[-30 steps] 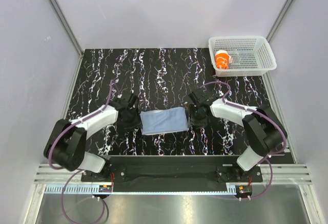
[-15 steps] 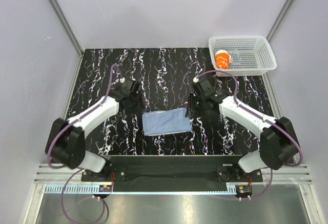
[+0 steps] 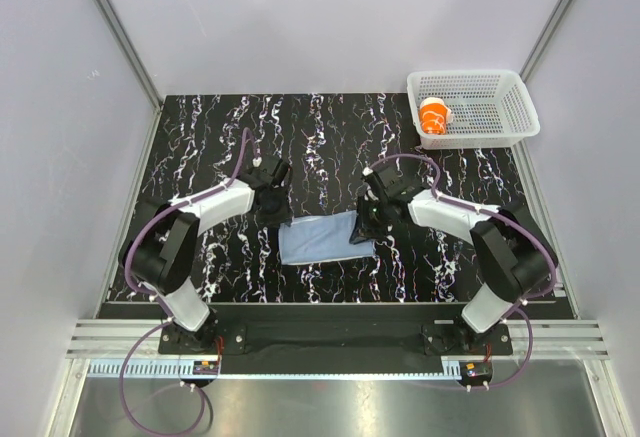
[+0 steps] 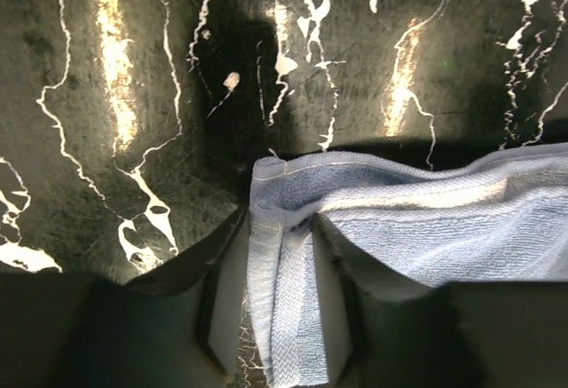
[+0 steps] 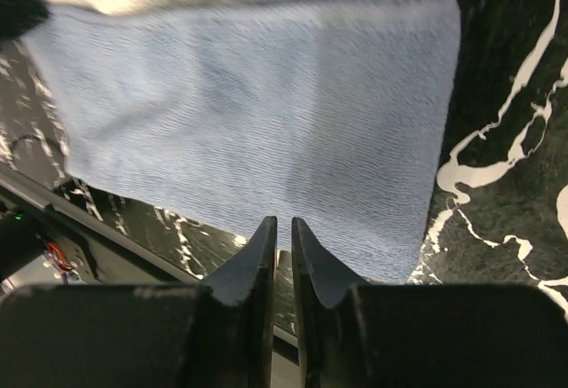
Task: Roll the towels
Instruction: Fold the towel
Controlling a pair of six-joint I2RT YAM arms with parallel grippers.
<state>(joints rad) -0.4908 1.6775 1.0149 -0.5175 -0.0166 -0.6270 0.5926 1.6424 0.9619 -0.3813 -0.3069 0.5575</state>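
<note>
The left gripper (image 3: 275, 200), the thing farthest from the white mesh basket (image 3: 500, 107), is closing on the blue-grey towel (image 3: 318, 238). In its wrist view the two fingers (image 4: 226, 312) stand apart with a folded, hemmed corner of the cloth between them. That towel lies spread on the black marbled table (image 3: 200, 137), well to the left of the basket and nearer the arm bases than the basket is. The right gripper (image 3: 360, 225) sits at the towel's edge on the basket side. Its jaws are almost together, with only a thin slit left and the tips meeting the cloth's edge, and I cannot tell whether any cloth is pinched there. The orange towel (image 3: 434, 117) stands rolled inside the basket, at its left end
</note>
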